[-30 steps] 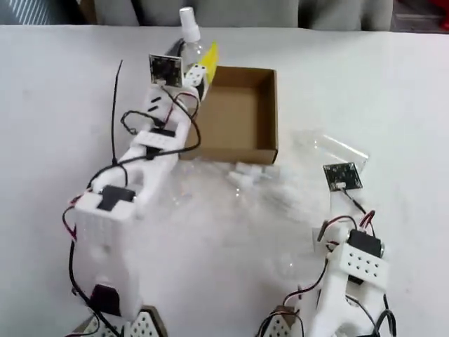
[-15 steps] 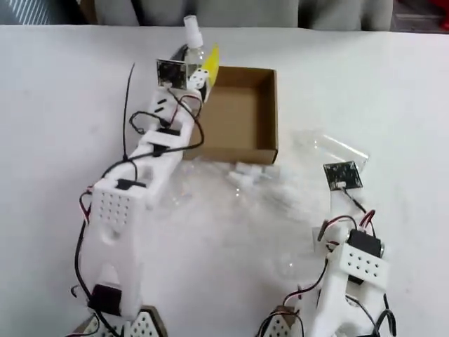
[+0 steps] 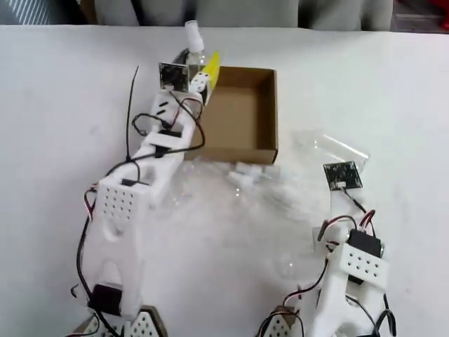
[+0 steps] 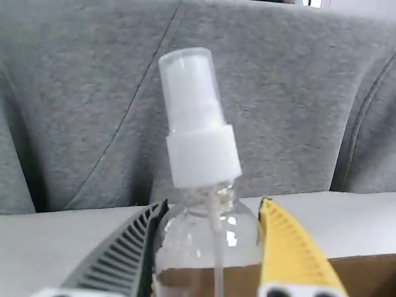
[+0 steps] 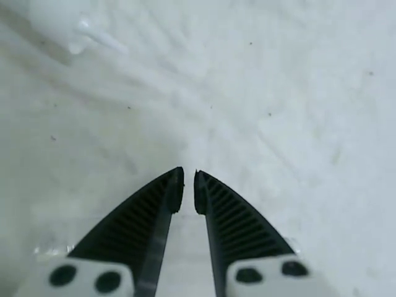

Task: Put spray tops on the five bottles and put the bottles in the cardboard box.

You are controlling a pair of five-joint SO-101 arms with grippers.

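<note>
anon1: So, where's the bottle (image 4: 192,260) now?
anon2: Left gripper (image 4: 213,207) clamps it, spray top (image 4: 198,124) on. It's edged closer to the cardboard box (image 3: 235,153), just beside its far corner. Drop-in looks next. Right gripper (image 5: 189,185) pinched shut, empty.

White counter, grey seat behind

A bare white counter (image 3: 56,105) has a grey upholstered seat (image 4: 93,111) with seamed cushions just beyond its far edge. A crumpled clear plastic wrapper (image 3: 330,149) lies flat on the counter, between its middle and its right edge.
</note>
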